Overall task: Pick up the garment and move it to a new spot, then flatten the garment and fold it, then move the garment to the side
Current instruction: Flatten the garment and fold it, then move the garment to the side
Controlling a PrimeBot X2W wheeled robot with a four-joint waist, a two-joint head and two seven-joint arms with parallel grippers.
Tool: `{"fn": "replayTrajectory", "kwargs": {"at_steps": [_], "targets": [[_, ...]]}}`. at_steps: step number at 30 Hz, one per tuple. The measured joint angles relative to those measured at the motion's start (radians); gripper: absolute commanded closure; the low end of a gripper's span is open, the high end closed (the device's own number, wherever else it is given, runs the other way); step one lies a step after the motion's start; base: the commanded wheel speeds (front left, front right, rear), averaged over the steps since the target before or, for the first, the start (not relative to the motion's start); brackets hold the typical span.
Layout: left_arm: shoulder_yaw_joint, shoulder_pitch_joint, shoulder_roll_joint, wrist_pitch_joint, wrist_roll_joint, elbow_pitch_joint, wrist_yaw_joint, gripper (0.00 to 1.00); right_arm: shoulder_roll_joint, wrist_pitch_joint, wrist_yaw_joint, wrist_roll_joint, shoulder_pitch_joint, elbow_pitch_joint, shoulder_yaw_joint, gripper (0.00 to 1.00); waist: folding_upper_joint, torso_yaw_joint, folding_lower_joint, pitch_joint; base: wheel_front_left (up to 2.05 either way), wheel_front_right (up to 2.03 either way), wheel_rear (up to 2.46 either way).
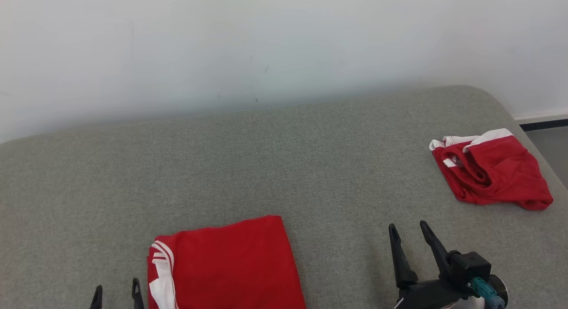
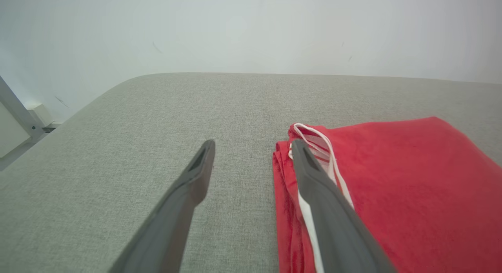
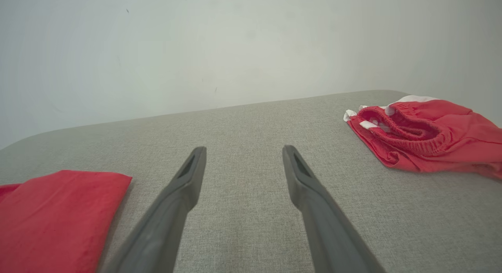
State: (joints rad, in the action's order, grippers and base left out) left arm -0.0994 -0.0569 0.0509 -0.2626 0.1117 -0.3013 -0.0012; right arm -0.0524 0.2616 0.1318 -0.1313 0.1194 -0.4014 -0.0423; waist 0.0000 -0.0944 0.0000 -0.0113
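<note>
A red garment with white stripes (image 1: 230, 260) lies folded flat near the front of the grey cushioned surface (image 1: 284, 167). My left gripper (image 1: 116, 292) stands open just left of its striped edge, and in the left wrist view my left gripper (image 2: 253, 145) has one finger over that edge of the folded garment (image 2: 400, 179). A second red garment with white trim (image 1: 492, 171) lies crumpled at the far right. My right gripper (image 1: 408, 227) is open and empty between the two. In the right wrist view my right gripper (image 3: 244, 150) has the folded garment (image 3: 55, 210) to its left and the crumpled garment (image 3: 427, 131) to its right.
A pale wall (image 1: 266, 42) runs along the back of the surface. The surface's rounded right edge drops to a grey floor (image 1: 550, 144) beside the crumpled garment. A pale frame (image 2: 19, 116) shows past the surface's left end.
</note>
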Motion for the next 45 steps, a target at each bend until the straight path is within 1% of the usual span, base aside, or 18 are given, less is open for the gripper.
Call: {"fn": "replayTrajectory", "kwargs": {"at_steps": [11, 16, 18, 22, 25, 35, 41, 45], "targets": [[0.008, 0.000, 0.000, 0.000, 0.003, -0.002, -0.003, 0.00, 0.000, 0.000, 0.000, -0.009, -0.001, 0.003, -0.013, 0.00, 0.0000, 0.013, 0.0000, 0.007, 0.00, 0.00, 0.00], [0.027, 0.003, 0.000, 0.000, 0.010, -0.012, -0.001, 0.00, 0.000, 0.000, 0.000, -0.022, 0.000, -0.019, -0.044, 0.00, 0.0000, 0.032, 0.0000, 0.014, 0.00, 0.00, 0.00], [0.037, 0.010, 0.000, 0.000, 0.010, -0.017, -0.008, 0.00, 0.000, 0.000, 0.000, -0.036, 0.001, -0.031, -0.060, 0.00, 0.0000, 0.045, 0.0000, 0.019, 0.00, 0.00, 0.00], [0.072, 0.018, 0.000, 0.000, 0.009, -0.028, -0.016, 0.00, 0.000, 0.000, 0.000, -0.095, 0.006, -0.067, -0.098, 0.00, 0.0000, 0.081, 0.0000, 0.027, 0.00, 0.00, 0.00], [0.098, 0.022, -0.001, 0.000, 0.007, -0.033, -0.016, 0.00, 0.001, 0.000, 0.000, -0.117, 0.019, -0.093, -0.124, 0.00, 0.0000, 0.116, 0.0000, 0.036, 0.00, 0.00, 0.00], [0.118, 0.022, 0.000, 0.000, 0.004, -0.036, -0.008, 0.00, 0.000, 0.000, 0.000, -0.171, 0.071, -0.182, -0.182, 0.00, 0.0000, 0.252, 0.0001, 0.068, 0.00, 0.00, 0.00], [0.126, 0.022, 0.000, 0.000, 0.009, -0.032, -0.006, 0.00, 0.001, -0.006, 0.000, -0.213, 0.098, -0.306, -0.226, 0.00, 0.0001, 0.318, 0.0001, 0.090, 0.00, 0.00, 0.00], [0.128, 0.022, 0.000, 0.000, 0.012, -0.027, 0.001, 0.00, 0.001, -0.006, 0.000, -0.230, 0.140, -0.364, -0.238, 0.00, 0.0000, 0.341, 0.0000, 0.108, 0.00, 0.00, 0.00]]}}
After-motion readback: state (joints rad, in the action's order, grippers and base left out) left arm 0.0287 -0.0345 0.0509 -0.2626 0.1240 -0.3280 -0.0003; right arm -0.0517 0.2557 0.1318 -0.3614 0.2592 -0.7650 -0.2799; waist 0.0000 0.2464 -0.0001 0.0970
